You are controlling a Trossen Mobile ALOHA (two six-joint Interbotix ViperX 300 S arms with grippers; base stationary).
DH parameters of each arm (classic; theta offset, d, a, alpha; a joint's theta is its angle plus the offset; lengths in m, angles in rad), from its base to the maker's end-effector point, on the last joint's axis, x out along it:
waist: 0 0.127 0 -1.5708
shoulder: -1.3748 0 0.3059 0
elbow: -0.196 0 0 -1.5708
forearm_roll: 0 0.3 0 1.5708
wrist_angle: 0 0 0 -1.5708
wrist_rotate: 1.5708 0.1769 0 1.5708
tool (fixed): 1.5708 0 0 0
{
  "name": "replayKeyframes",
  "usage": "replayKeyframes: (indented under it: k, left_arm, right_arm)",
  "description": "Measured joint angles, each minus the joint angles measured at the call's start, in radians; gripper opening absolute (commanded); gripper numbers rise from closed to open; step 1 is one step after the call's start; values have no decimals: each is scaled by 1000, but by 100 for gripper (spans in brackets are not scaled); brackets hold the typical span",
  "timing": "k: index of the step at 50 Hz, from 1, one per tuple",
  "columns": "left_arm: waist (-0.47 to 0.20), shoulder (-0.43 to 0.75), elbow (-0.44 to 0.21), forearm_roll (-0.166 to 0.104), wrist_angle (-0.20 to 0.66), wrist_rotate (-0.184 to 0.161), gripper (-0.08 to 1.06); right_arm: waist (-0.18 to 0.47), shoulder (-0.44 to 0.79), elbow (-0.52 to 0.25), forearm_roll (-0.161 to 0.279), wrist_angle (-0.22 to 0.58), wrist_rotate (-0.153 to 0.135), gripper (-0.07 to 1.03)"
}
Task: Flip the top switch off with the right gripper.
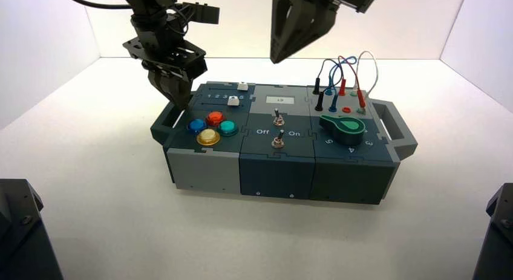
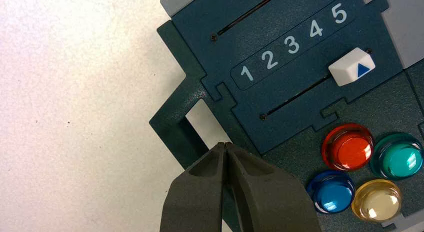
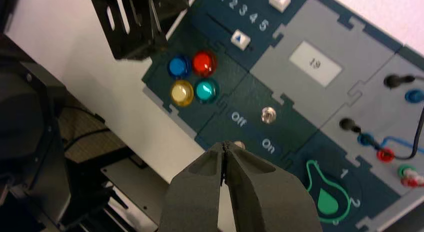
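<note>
With jaws closed to a point for nudging, the right gripper [image 1: 279, 57] is held high above the top switch [image 1: 277, 118]; the left gripper [image 1: 179, 101] is parked, jaws closed, by the box's handle [image 2: 175, 123].

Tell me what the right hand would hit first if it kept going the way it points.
Probably the box's middle panel near the display and top switch. The shut right hand hangs high above, pointing down; depth is unclear, so the exact spot is uncertain.

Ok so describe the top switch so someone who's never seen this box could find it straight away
Start at the box and go to its dark middle panel, between the coloured buttons and the green knob. Under the white display sit two silver toggles. The top switch is the one next to the display, above the Off On lettering; the other toggle lies below it.
</note>
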Motion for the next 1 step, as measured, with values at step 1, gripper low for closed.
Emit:
replayKeyframes:
  k: [1]
  left_arm:
    - [0, 0, 0, 0, 0, 0, -3]
  right_arm:
    - [0, 0, 0, 0, 0, 0, -2]
